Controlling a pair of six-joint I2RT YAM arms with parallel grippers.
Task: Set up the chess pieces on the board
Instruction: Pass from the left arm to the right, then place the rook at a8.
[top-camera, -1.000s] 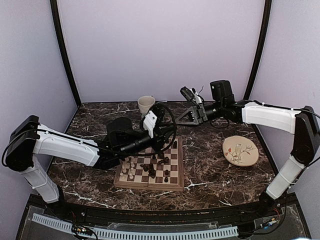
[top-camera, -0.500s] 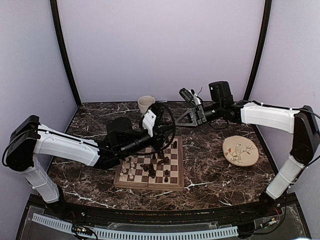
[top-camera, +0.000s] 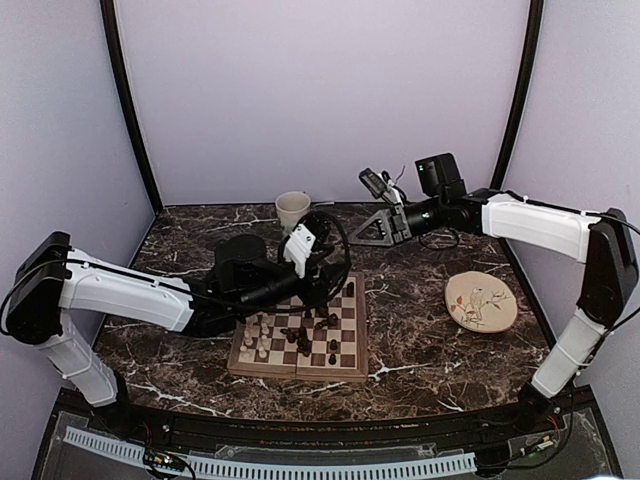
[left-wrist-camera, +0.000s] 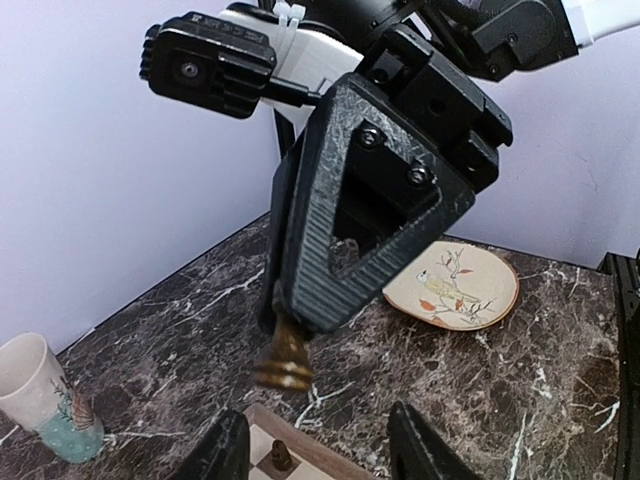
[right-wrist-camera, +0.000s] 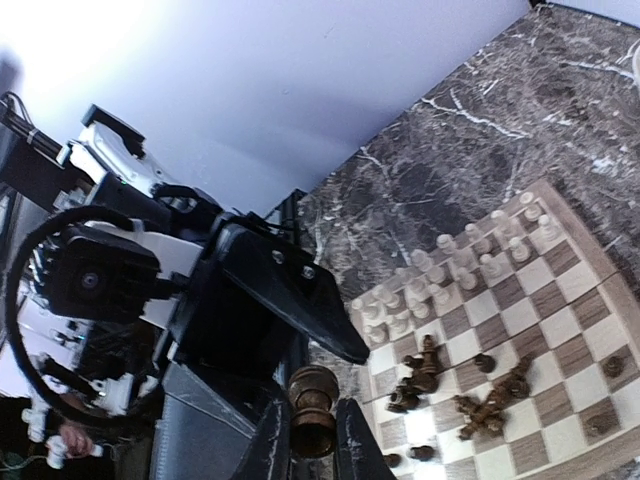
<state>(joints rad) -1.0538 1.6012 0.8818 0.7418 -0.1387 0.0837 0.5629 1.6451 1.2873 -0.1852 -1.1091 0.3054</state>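
Chessboard lies nearest on the table, with cream pieces grouped on its left side and dark pieces heaped mid-board. The left arm is held high above the board, left pincer spread wide, holding nothing. Beyond, the right arm reaches leftward, right pincer clamped on a dark brown piece in the air. A bird-painted plate sits to the right and a cup at the back.
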